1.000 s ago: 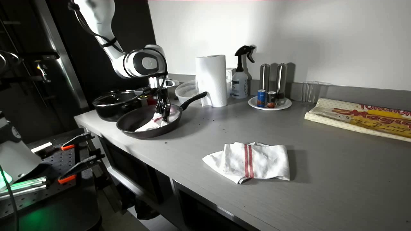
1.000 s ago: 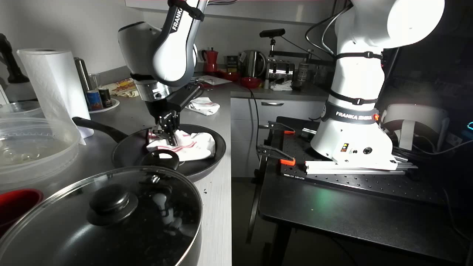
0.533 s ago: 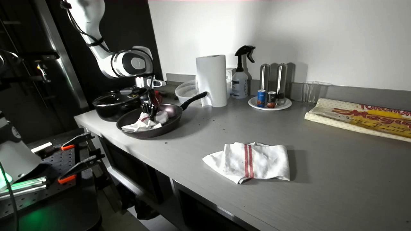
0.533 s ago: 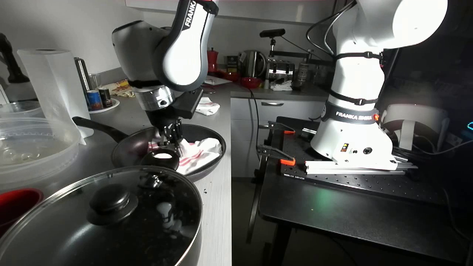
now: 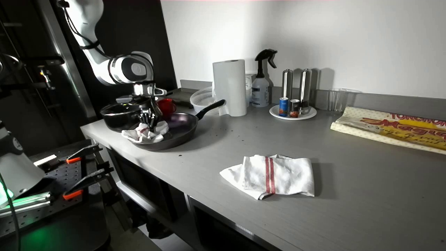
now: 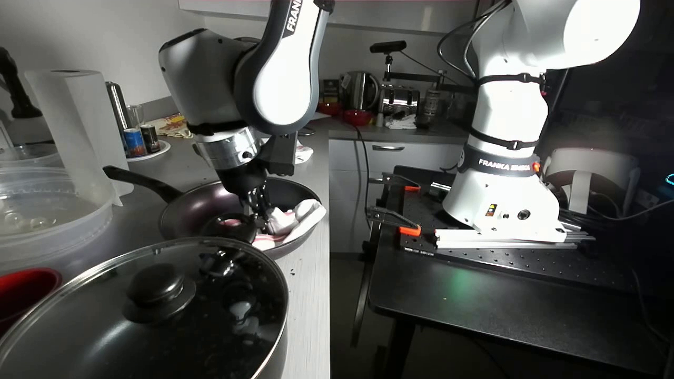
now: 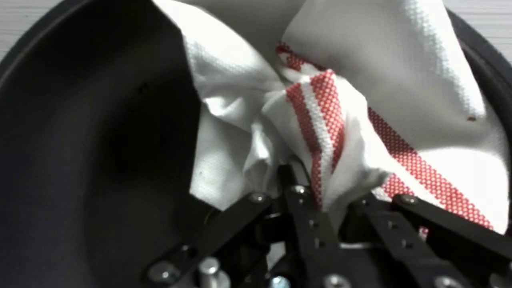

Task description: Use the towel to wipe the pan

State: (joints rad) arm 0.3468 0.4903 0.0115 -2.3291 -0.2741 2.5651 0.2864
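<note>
The dark frying pan sits on the counter with its handle toward the paper roll; it also shows in an exterior view and the wrist view. A white towel with red stripes lies bunched in the pan on the side away from the handle, partly over the rim. My gripper points down into the pan and is shut on a bunched fold of this towel. In the wrist view the fold runs between the fingers; the fingertips are partly hidden by cloth.
A similar folded towel lies on the counter. A lidded black pot stands close beside the pan. A red mug, clear plastic tub and paper roll stand behind it. The counter's front edge is near the pan.
My gripper has dragged the towel across the pan, away from the handle and toward the rim on the pot and counter-edge side. The pan and the counter towel have not moved.
</note>
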